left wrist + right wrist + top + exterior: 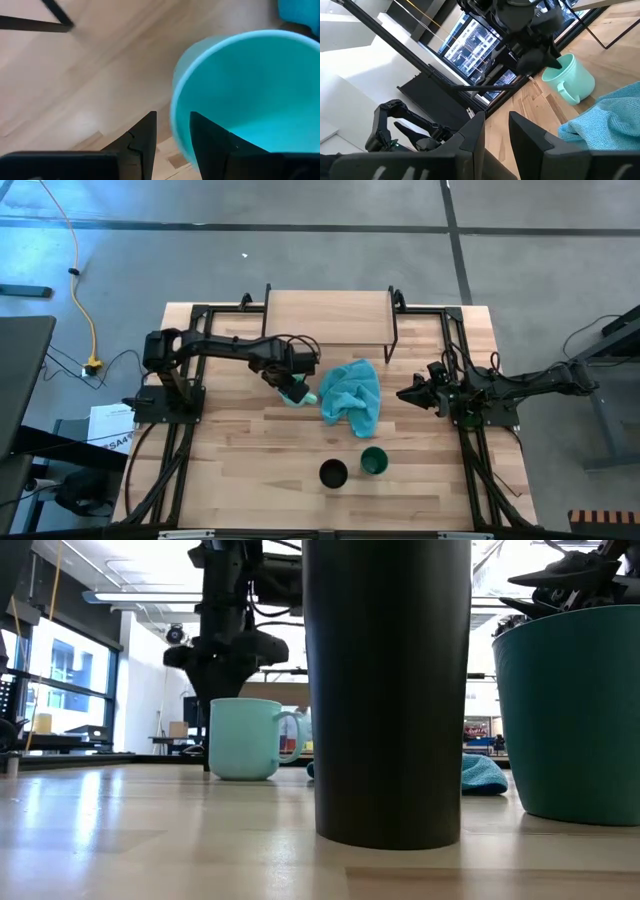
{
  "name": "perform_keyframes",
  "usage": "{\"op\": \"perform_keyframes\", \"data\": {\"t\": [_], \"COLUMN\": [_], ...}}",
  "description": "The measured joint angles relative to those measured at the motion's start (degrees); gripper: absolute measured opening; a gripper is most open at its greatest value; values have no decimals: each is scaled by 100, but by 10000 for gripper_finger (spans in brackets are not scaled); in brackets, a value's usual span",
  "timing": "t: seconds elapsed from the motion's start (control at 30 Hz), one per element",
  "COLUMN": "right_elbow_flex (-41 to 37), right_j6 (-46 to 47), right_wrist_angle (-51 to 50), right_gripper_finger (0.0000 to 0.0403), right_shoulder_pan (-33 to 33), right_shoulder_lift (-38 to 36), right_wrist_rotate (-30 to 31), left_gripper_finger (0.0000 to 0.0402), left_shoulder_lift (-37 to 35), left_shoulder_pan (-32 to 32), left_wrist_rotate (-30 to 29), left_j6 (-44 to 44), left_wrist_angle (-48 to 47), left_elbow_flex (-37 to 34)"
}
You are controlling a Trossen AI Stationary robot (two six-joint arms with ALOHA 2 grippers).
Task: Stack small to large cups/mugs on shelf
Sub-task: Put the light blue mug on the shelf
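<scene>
The light turquoise mug (245, 740) stands upright on the table left of centre, its handle (565, 92) toward the teal cloth. My left gripper (172, 145) points down just above the mug's rim (175, 110), slightly open. One finger (210, 145) is over the mug's hollow and the other (142, 137) outside its wall; I see no touch. The black cup (333, 474) and the dark green cup (373, 461) stand upright near the table's front edge. The shelf (328, 320) stands at the far edge. My right gripper (402, 393) waits open at the table's right.
A crumpled teal cloth (352, 395) lies at the table's middle, right beside the mug. In the low view the black cup (388, 690) and the green cup (570, 710) fill the foreground. Bare wood lies between the cloth and the shelf's black legs (392, 345).
</scene>
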Motion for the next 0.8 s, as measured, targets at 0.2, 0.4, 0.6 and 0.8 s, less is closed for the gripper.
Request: {"op": "perform_keyframes", "data": {"t": [0.2, 0.4, 0.6, 0.8], "right_elbow_flex": [0, 0, 0, 0], "right_j6": [2, 2, 46, 164], "right_wrist_angle": [2, 12, 46, 48], "right_gripper_finger": [79, 79, 79, 79], "right_shoulder_pan": [0, 0, 2, 0], "right_shoulder_lift": [0, 0, 0, 0], "right_wrist_rotate": [0, 0, 0, 0], "left_gripper_finger": [106, 106, 106, 106], "left_shoulder_lift": [0, 0, 0, 0], "left_shoulder_pan": [0, 0, 0, -2], "left_wrist_rotate": [125, 92, -34, -495], "left_j6": [510, 1752, 3375, 4781], "left_wrist_angle": [180, 379, 677, 678], "left_elbow_flex": [-100, -100, -100, -100]}}
